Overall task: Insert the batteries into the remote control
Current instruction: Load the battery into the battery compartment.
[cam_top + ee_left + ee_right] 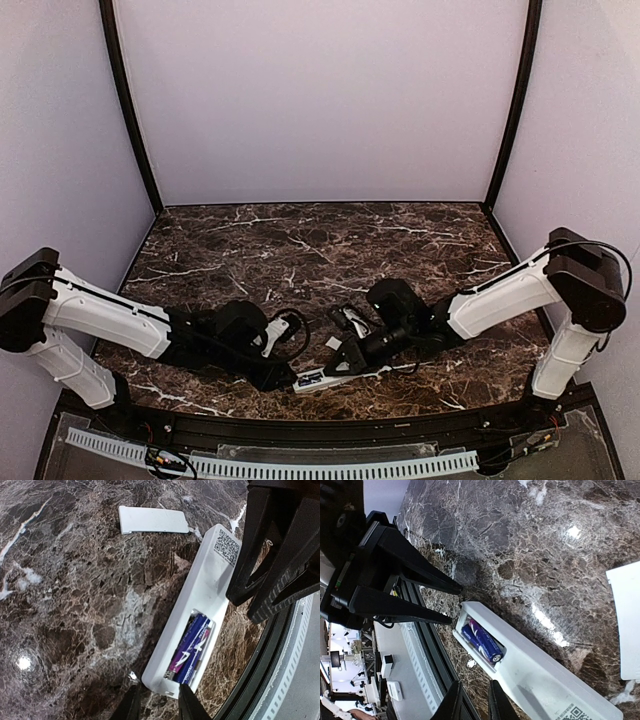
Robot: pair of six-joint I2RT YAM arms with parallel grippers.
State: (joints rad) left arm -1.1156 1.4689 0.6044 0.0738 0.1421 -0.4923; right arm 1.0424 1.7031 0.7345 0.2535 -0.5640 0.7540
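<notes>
The white remote control (200, 600) lies back-up near the table's front edge (325, 379), its recess open. Both blue-purple batteries (192, 647) lie in the recess, one slightly askew over the other; they also show in the right wrist view (481, 639). My left gripper (157, 705) is open and holds nothing, its tips at the remote's battery end. My right gripper (474, 702) is open by a narrow gap and holds nothing, just beside the remote's long edge. Its fingers (270, 580) show in the left wrist view.
The separate white cover plate (152, 520) lies flat on the marble beyond the remote; it also shows in the top view (333, 343). The table's black front rim (270, 670) runs right next to the remote. Purple walls enclose the table.
</notes>
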